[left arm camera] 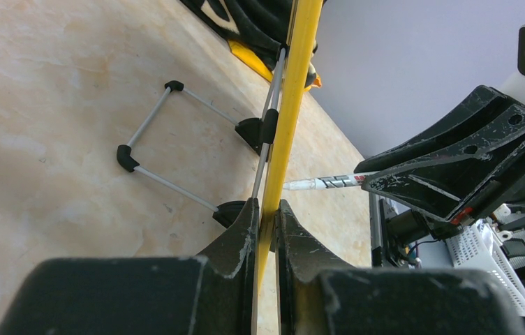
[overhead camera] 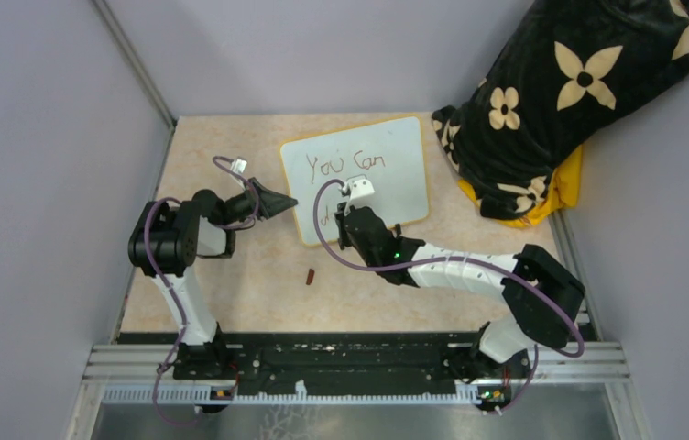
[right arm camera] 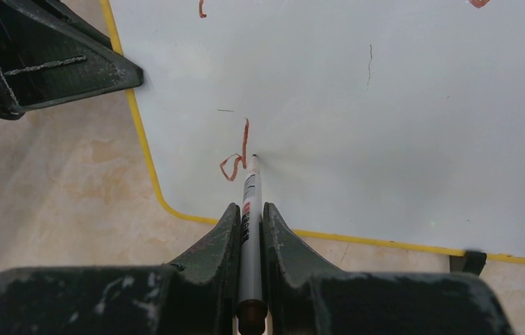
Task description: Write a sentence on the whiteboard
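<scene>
Right now the whiteboard stands propped on its wire stand at the 12 o'clock side of the table. The left gripper is clenched on its yellow frame at the 9 o'clock edge. The right gripper grasps the marker, and the tip touches the board just after a "d" near 7 o'clock. Of the sentence I see only "You Can" and this 1 letter. I think a too strong push can rock the board or slide it between the left jaws, so the strokes become crooked. The marker can also slip backwards in its grip, and the right wrist can smear fresh ink.
</scene>
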Robot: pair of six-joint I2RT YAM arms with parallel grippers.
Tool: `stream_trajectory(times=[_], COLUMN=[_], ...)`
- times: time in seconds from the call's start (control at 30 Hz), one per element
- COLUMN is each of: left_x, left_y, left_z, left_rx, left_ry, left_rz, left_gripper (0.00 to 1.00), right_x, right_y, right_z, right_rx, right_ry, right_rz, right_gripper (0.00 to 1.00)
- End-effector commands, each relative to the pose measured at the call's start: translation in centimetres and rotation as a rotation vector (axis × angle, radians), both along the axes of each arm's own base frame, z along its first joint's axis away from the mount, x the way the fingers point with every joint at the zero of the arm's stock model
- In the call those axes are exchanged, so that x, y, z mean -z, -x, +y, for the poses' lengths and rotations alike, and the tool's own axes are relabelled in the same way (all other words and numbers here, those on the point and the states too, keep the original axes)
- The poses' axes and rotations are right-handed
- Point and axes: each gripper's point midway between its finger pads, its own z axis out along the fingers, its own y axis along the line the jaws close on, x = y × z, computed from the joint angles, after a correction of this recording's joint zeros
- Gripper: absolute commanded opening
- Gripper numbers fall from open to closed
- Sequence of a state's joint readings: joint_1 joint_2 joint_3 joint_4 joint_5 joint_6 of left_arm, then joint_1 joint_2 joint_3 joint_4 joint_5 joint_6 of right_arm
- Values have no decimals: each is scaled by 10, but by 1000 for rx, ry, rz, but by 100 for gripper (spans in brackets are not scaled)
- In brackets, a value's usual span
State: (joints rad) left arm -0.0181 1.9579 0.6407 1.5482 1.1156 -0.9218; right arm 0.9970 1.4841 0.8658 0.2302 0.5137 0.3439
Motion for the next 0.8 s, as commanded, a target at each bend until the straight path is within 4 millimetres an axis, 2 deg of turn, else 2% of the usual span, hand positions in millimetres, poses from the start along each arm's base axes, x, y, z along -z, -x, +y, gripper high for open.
stream_trajectory(times=[0.0,0.27,0.77], left_x=[-16,-15,-15], left_y=[13,13,13], left_z=[-9,-9,-10], left_rx=[45,46,48], left_ry=[-2,-2,-3], left_rz=[-199,-196,-196], left_gripper=[0,0,0], right_x=[-12,1,13], right_y=[-6,-1,0], right_z=[6,-1,-12], right_rx=[7,10,36], right_ry=[-45,-25,16], right_rz=[-7,19,38], right_gripper=[0,0,0])
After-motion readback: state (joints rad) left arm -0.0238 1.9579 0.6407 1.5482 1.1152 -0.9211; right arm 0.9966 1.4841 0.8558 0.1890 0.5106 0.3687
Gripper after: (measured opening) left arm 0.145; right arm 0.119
